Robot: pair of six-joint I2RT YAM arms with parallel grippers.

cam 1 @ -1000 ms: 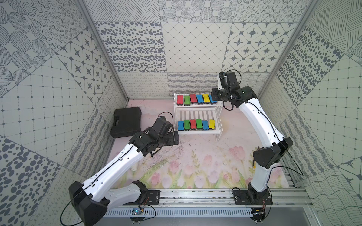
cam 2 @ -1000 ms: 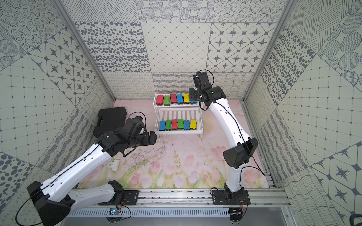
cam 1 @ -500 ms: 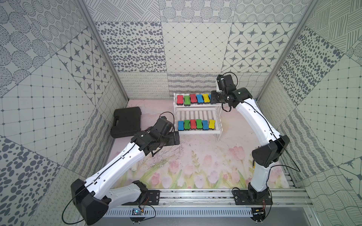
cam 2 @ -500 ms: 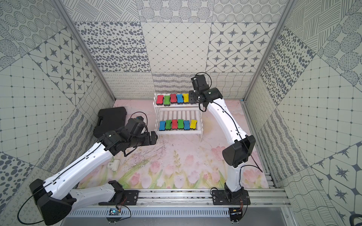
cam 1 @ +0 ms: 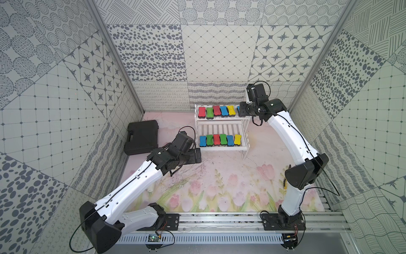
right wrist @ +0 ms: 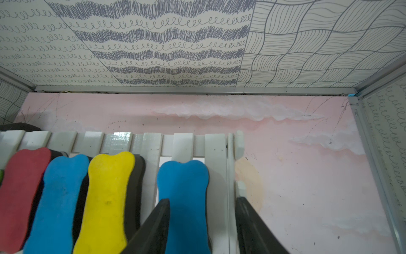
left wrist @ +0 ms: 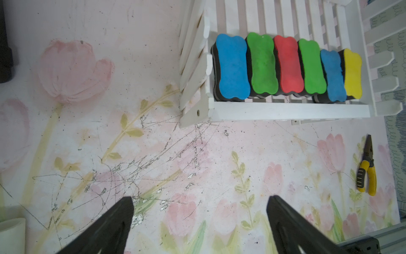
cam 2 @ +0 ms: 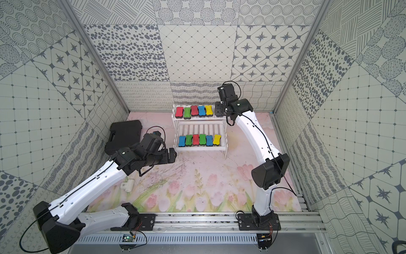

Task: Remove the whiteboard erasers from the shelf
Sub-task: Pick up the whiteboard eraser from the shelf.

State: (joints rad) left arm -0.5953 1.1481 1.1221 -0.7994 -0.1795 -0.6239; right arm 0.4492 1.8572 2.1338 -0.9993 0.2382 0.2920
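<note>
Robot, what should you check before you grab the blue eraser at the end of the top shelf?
1. Blue eraser between the right gripper's jaws: ok, it lies between them.
2. Right jaws apart: ok.
3. Outer finger clear of the shelf's end rail: cannot tell; it looks level with or past the rail.
4. Yellow eraser out of the way: ok, a gap separates it from the blue one.
5. Left gripper free: ok, open and empty over the mat, short of the lower tier.
</note>
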